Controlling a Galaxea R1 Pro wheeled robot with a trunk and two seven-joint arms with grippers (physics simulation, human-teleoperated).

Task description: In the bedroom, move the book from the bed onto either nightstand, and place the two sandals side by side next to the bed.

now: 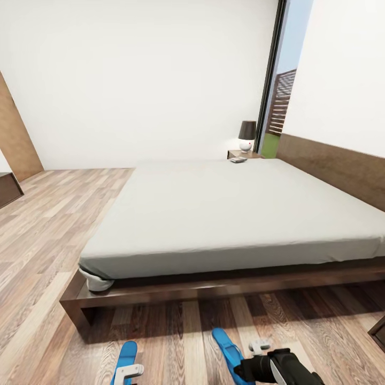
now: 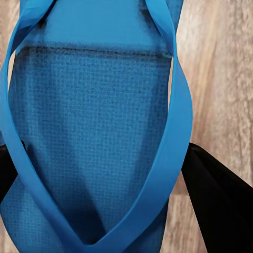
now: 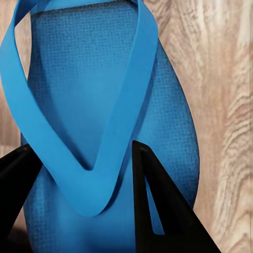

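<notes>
Two blue sandals lie by the near side of the bed (image 1: pixel 235 214), a large off-white mattress on a low dark frame. My left gripper (image 1: pixel 128 371) grips the left sandal (image 1: pixel 127 355), its dark fingers (image 2: pixel 221 205) wide on either side of the strap (image 2: pixel 176 132). The right gripper (image 1: pixel 260 346) is closed in on the strap (image 3: pixel 89 179) of the right sandal (image 1: pixel 229 350), with a finger (image 3: pixel 158 205) against each outer edge. At the far side, the book (image 1: pixel 238 159) appears to lie on the bed.
A dark-shaded lamp (image 1: pixel 247 135) stands on the nightstand beside a tall window (image 1: pixel 278 107). The wooden headboard (image 1: pixel 342 171) runs along the right wall. Wood floor (image 1: pixel 53 224) stretches left of the bed. Dark furniture (image 1: pixel 8 190) sits at the left edge.
</notes>
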